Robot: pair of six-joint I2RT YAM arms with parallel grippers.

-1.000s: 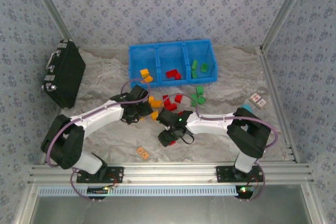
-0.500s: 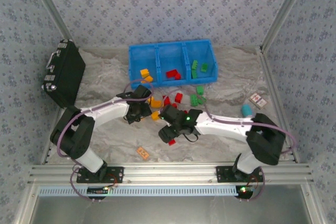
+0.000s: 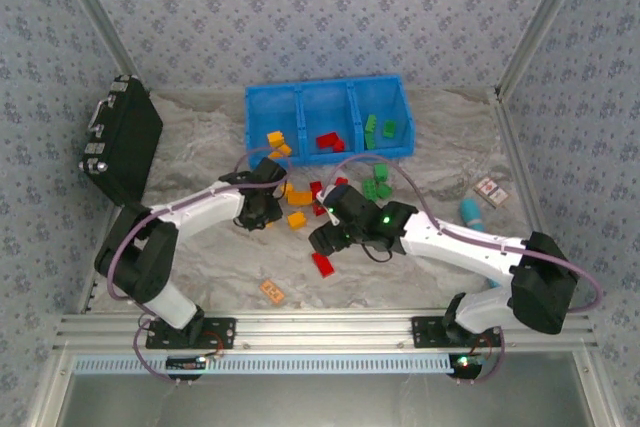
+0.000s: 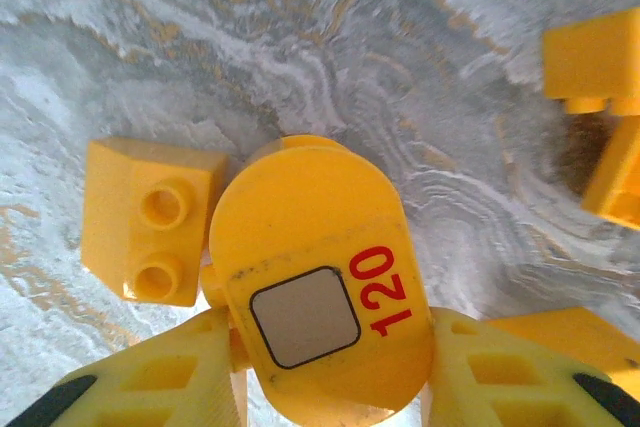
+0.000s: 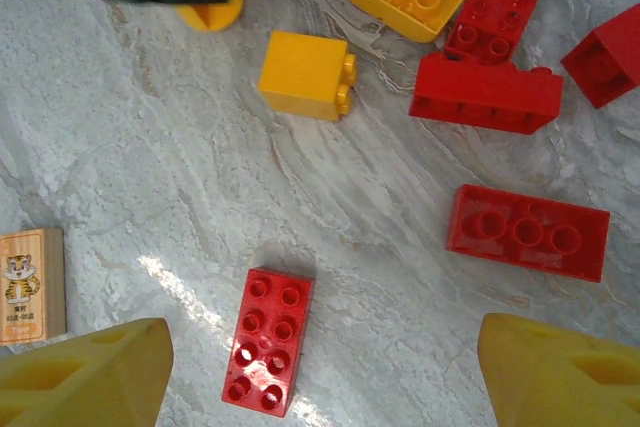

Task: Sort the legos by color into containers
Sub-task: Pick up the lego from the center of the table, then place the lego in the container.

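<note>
My left gripper (image 3: 262,209) is shut on a rounded orange-yellow lego (image 4: 310,267) marked "120", its fingers pressing both sides just above the table. A two-stud yellow brick (image 4: 150,222) lies beside it on the left. My right gripper (image 5: 320,367) hovers open over a red eight-stud brick (image 5: 268,340), fingers well apart from it. That red brick (image 3: 323,264) lies on the table below the right gripper (image 3: 330,237). The blue bin (image 3: 300,93) holds yellow legos (image 3: 277,141) on the left, red legos (image 3: 329,140) in the middle and green legos (image 3: 378,127) on the right.
More loose legos lie near the bin: a long red brick (image 5: 527,232), a yellow cube (image 5: 305,74) and green bricks (image 3: 377,184). The orange tag (image 3: 272,291) lies near the front. A black case (image 3: 120,139) stands at the left, and a blue cylinder (image 3: 470,211) lies at the right.
My left gripper has closed on the rounded yellow lego. The right arm has drawn back and its gripper has risen, leaving the red brick in plain sight.
</note>
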